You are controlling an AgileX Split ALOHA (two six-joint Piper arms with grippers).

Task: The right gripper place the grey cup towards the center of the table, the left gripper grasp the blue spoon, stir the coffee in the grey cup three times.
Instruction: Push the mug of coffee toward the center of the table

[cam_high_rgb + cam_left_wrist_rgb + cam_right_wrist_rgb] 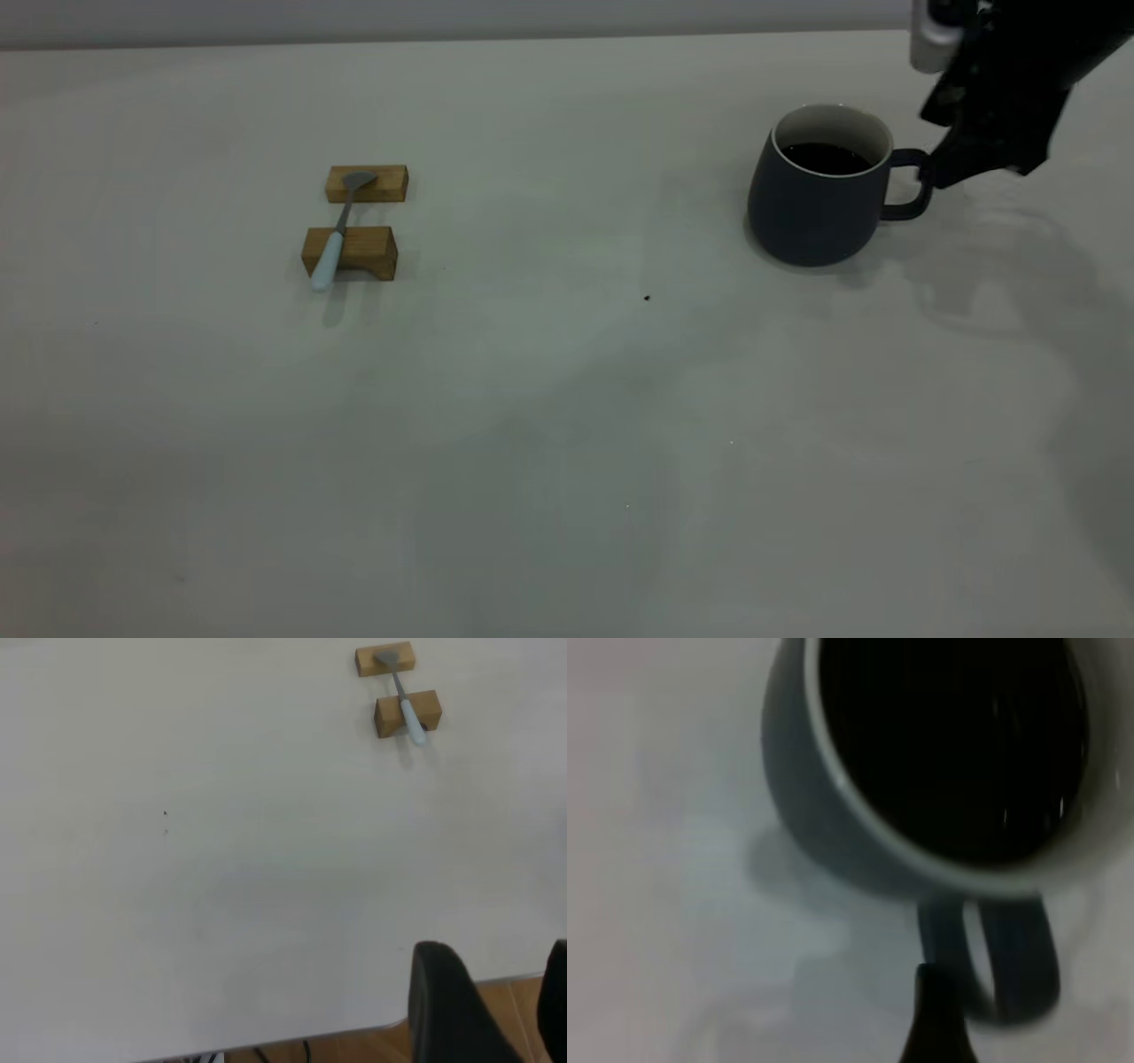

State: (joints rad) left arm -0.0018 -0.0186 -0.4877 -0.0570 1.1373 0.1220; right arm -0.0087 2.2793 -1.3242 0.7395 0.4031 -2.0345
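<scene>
The grey cup [819, 208] stands upright on the table [567, 443] at the far right, with dark coffee [826, 158] inside and its handle [908, 186] pointing right. My right gripper [939, 168] is at that handle. It is open, and the one finger [935, 1019] that shows lies just beside the loop [1028, 966]. The blue spoon [335, 239] rests across two wooden blocks at the left, bowl on the far one. My left gripper [505, 1010] hangs open and empty over the table's edge, far from the spoon [407, 713].
The far wooden block [366, 183] and the near one [350, 251] hold the spoon above the table. A tiny dark speck [647, 298] lies near the middle. Wide bare tabletop stretches between the spoon and the cup. Wooden floor [354, 1050] shows past the table's edge.
</scene>
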